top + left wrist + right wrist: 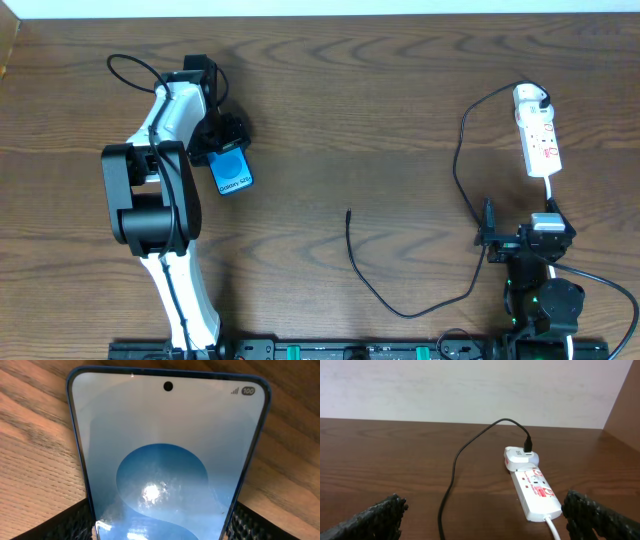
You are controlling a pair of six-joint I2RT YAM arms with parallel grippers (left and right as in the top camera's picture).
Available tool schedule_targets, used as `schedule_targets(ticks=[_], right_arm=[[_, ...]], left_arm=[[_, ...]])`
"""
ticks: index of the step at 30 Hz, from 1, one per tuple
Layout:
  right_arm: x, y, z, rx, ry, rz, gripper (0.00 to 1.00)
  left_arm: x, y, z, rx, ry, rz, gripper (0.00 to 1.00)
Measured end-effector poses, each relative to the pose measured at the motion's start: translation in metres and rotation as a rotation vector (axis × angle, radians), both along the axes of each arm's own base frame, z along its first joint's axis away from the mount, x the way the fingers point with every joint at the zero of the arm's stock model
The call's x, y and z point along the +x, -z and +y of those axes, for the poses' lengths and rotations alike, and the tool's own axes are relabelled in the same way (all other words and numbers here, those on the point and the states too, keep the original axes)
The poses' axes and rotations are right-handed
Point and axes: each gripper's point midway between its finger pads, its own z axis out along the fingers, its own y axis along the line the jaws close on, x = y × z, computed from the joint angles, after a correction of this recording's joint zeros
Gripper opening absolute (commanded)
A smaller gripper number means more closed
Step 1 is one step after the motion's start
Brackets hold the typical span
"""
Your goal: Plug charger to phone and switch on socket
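Note:
The phone (232,172), with its cyan-blue screen up, lies at the left of the table. In the left wrist view the phone (167,460) fills the frame. My left gripper (226,157) (160,527) has a black pad against each long edge of it. The white socket (540,138) (536,491) lies at the far right. The charger's white adapter (530,97) (517,457) is plugged into the socket's far end. Its black cable (462,160) (454,467) loops down across the table to a free tip (348,212) near the middle. My right gripper (522,222) (482,517) stands wide open just short of the socket's near end, holding nothing.
The socket's white cord (552,527) runs back past my right gripper's right pad (600,515). A pale wall (470,390) lines the table's far edge. The left arm (160,200) stretches from the front edge up to the phone.

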Motion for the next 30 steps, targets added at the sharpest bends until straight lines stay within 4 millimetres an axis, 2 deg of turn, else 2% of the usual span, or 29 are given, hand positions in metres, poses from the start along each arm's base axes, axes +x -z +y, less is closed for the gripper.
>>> schedule_targets(ticks=[8,12,15,20,25,30], right_arm=[[0.0000,0.0000,0.0000,0.000,0.000,0.000,0.99],[0.0000,0.0000,0.0000,0.000,0.000,0.000,0.99],[0.0000,0.0000,0.0000,0.000,0.000,0.000,0.99],[0.0000,0.0000,-0.0001,0.000,0.000,0.000,0.99],[0.0000,0.0000,0.0000,0.000,0.000,0.000,0.99],[0.0000,0.0001,0.0000,0.000,0.000,0.000,0.99]], left_arm=[[0.0001,0.0000,0.0001,0.000,0.000,0.000,0.76],[0.0001,0.0000,0.0001,0.000,0.001,0.000,0.67],[0.0001,-0.0002,-0.0001,0.000,0.001,0.000,0.56],[0.0001,-0.0002,0.0001,0.000,0.000,0.000,0.45],[0.0001,-0.0002,0.0001,0.000,0.000,0.000,0.26],[0.0001,-0.0002,0.0001,0.000,0.000,0.000,0.15]])
